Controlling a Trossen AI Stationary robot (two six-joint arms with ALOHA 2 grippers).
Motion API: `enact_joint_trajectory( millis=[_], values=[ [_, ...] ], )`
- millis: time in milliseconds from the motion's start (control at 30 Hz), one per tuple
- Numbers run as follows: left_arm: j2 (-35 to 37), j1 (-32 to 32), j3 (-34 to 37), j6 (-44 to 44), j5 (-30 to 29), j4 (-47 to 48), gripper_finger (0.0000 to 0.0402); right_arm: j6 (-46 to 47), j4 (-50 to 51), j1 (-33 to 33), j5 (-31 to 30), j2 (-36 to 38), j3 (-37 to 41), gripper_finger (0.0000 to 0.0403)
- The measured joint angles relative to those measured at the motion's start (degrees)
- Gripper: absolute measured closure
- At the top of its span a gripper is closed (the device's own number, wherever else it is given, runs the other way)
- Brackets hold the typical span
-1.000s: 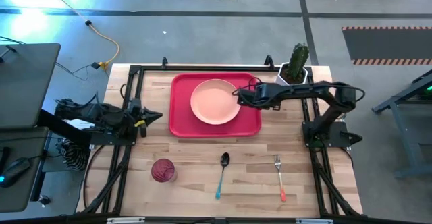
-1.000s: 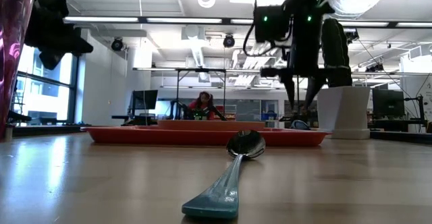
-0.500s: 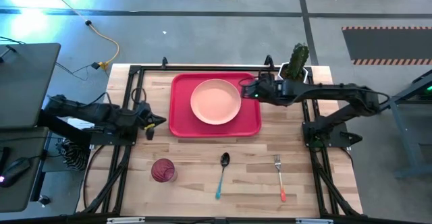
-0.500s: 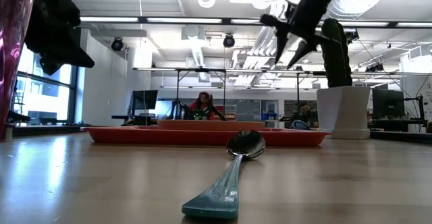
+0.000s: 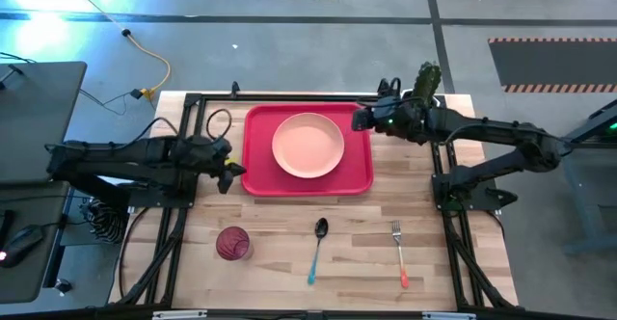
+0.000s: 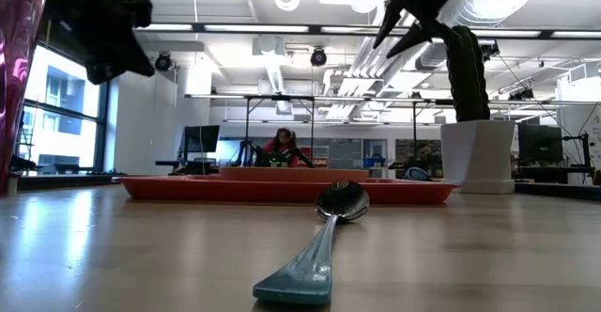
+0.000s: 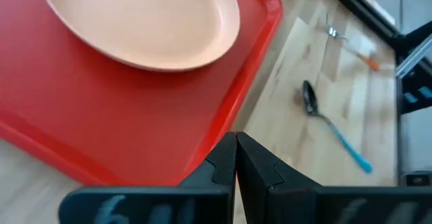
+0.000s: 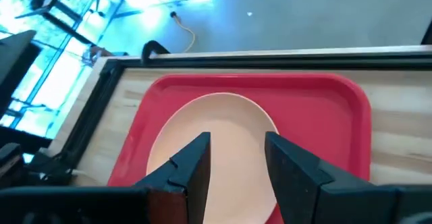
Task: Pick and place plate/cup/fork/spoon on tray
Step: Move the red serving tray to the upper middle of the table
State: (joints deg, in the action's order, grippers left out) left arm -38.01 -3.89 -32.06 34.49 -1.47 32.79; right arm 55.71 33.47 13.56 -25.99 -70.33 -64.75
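Note:
The peach-pink plate (image 5: 308,145) lies on the red tray (image 5: 260,177) at the table's far middle. The magenta cup (image 5: 232,244) stands near the front left. The teal-handled spoon (image 5: 317,250) and the orange-handled fork (image 5: 399,253) lie on the wood near the front. My left gripper (image 5: 238,172) is shut and empty, just left of the tray's near left corner; its wrist view (image 7: 235,158) shows the fingers together. My right gripper (image 5: 358,118) is open and empty above the tray's far right corner, raised off it (image 8: 236,158).
A white pot with a green cactus (image 5: 422,96) stands at the table's far right corner, close behind my right arm. Black frame rails (image 5: 181,146) run along the table's left and right edges. Bare wood lies between the tray and the cutlery.
My right gripper has drawn back from the plate toward the table's right and far edge and risen; the plate stays on the tray. My left gripper has moved toward the tray's near left corner.

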Motion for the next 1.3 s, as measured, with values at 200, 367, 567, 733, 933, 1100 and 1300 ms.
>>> enact_joint_trajectory(
  millis=[200, 367, 567, 733, 933, 1100, 1300],
  values=[
    [-10.48, -4.42, -7.26, -1.61, 6.39, -0.17, 0.0401, -4.58, -0.17, 1.74, 0.6, 1.92, 0.0, 0.0272],
    [-19.53, -4.74, -11.29, -6.6, 6.95, -0.15, 0.0401, -7.45, -0.12, 3.29, 2.73, 2.22, 0.0, 0.0272],
    [-28.6, -3.0, -12.74, -7.67, 6.95, -2.91, 0.0401, -8.22, -0.13, 4.69, 5.52, 2.21, 0.0, 0.0272],
    [-34.76, -0.9, -12.76, -7.7, 6.95, -9.85, 0.0401, -9.78, -0.61, 5.93, 5.63, 2.21, 0.0, 0.0272],
    [-41.51, 0.35, -12.78, -7.61, 6.93, -13.72, 0.0401, -14.59, -3.51, 8.56, 8.03, 2.21, 0.0, 0.0272],
    [-44.52, 2.13, -12.78, -7.73, 6.93, -14.11, 0.0401, -18.29, -5.47, 11.48, 11.53, 2.21, 0.0, 0.0272],
    [-46.26, 4.9, -12.78, -8.06, 6.92, -14.36, 0.0401, -20.97, -5.5, 13.92, 13.84, 2.21, 0.0, 0.0272]
  ],
)
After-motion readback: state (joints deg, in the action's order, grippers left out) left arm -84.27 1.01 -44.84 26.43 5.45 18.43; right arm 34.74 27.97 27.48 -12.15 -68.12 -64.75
